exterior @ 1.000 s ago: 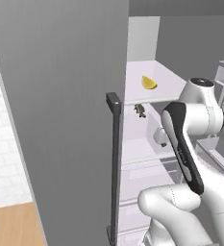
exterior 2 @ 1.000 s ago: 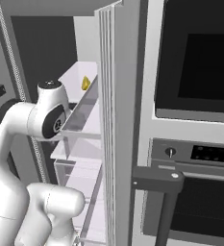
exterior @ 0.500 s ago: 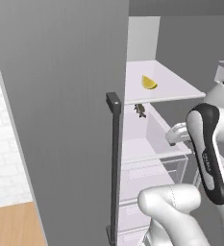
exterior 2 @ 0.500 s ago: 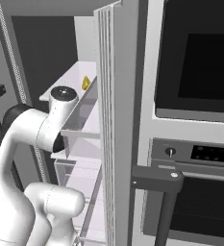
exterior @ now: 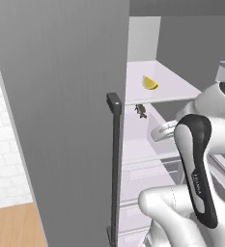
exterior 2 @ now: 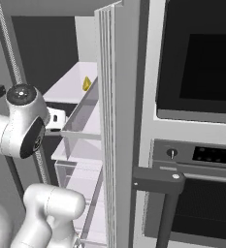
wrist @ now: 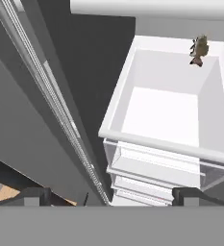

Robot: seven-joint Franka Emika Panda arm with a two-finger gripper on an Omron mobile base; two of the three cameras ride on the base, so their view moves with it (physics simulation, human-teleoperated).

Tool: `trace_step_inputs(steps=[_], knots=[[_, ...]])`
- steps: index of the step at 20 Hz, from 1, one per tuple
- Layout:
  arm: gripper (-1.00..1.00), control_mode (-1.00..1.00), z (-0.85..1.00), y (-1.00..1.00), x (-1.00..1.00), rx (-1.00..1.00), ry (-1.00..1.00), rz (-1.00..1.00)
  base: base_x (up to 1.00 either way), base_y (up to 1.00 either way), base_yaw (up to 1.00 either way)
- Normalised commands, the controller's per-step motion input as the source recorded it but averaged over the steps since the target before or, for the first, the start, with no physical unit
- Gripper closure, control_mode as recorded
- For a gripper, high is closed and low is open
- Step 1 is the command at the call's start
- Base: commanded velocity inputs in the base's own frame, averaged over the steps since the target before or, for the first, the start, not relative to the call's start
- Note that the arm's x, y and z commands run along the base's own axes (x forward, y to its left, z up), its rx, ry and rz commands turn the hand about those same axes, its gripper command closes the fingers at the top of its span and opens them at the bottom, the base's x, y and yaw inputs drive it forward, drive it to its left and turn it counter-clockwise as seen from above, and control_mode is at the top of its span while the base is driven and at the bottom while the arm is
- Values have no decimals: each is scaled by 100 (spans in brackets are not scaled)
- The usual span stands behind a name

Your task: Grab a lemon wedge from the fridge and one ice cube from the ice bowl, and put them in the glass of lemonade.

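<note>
Fridge (exterior: 75,96) wide open, lemon wedge (exterior: 149,83) just chilling on the top shelf (exterior: 176,89).
Wedge sits mid-shelf, small brownish lump (wrist: 199,49) at the back edge of the shelf below; gripper (wrist: 111,196) fingertips spread, holding nothing.

A kitchen: open fridge (exterior: 61,96) beside a black wall oven (exterior 2: 197,63).

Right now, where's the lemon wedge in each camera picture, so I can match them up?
Left base view: the lemon wedge lies on the upper white shelf, upper right of centre.
Right base view: the wedge sits upper left, just left of the open door's edge.
Hand view: I can't find the wedge here; this view looks at a lower shelf with a small dark lump.
Shared landmark: the upper white shelf that bears the wedge.
</note>
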Motion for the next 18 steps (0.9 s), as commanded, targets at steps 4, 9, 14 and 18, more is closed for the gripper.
trace_step_inputs(steps=[4, 9, 14, 18], knots=[[-100, -100, 100, -46, -20, -1, -2, -5, 0, 0, 0], [-100, -100, 97, -64, 2, 0, 0, -5, 0, 0, 0], [-100, -100, 69, -2, 33, 0, -3, 0, 0, 0, 0], [-100, -100, -29, 20, 92, -1, -4, -2, 0, 0, 0]])
